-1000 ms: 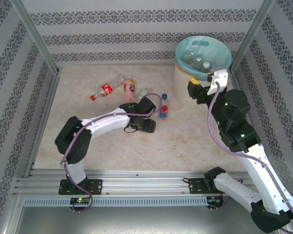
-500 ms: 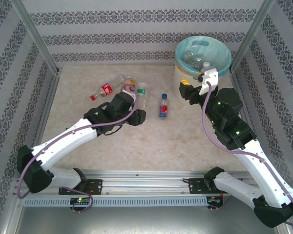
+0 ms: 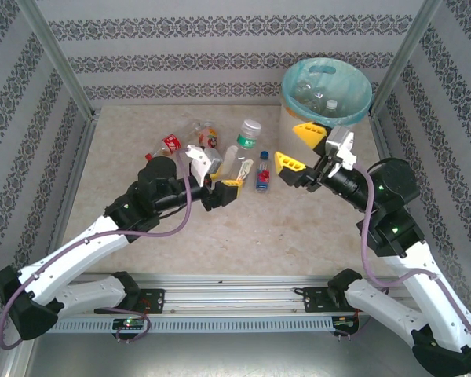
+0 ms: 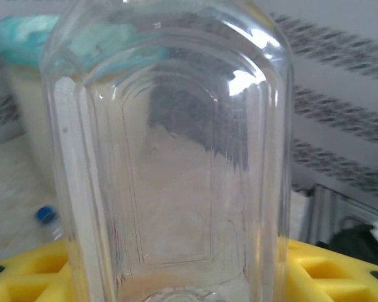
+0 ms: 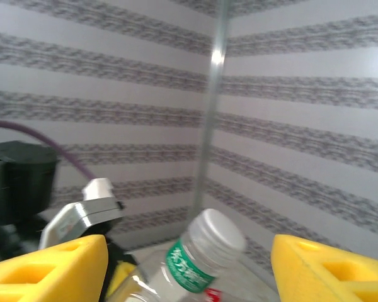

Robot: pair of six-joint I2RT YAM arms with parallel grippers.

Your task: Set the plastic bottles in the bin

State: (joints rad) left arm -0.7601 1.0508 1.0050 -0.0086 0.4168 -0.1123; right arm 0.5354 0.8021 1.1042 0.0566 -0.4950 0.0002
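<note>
My left jaws clamp the base of a clear, green-labelled bottle [image 3: 240, 153], held tilted with its cap toward my right arm. My right jaws gape wide and grip nothing, just beside the bin [image 3: 288, 122]. Several bottles [image 3: 322, 98] lie inside the bin. A blue-labelled bottle [image 3: 262, 173] and a red-labelled bottle [image 3: 169, 145] lie on the worktop [image 3: 220, 236].

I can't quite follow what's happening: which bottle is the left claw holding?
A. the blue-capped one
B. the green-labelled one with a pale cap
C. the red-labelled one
B: the left claw is closed on the base of the green-labelled bottle, up off the table, while the red-labelled bottle and the blue-capped bottle lie on the table.
</note>
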